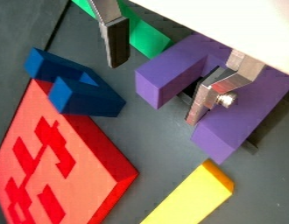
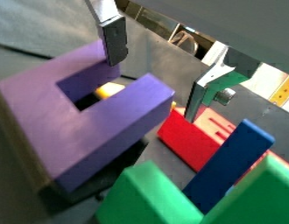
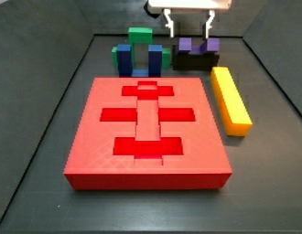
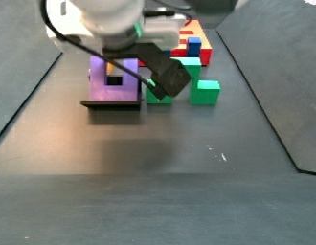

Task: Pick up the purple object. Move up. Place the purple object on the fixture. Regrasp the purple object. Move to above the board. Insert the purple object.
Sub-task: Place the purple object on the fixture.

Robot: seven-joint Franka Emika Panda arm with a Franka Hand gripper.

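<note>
While over the purple object (image 3: 199, 44) — hand (image 3: 191, 29) wide, blue-and-green blocks (image 3: 141, 53) and yellow bar (image 3: 231, 99) close beside.

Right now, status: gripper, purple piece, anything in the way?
Gripper open, fingers above the purple object. Purple object sits on the fixture, prongs up, not gripped. Blue-and-green cluster close beside; yellow bar beside the board.

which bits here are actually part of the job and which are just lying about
Part of the job: purple object resting on the fixture; board; gripper, open, fingers above the purple object.

Just lying about: blue-and-green block cluster; yellow bar beside the board.
</note>
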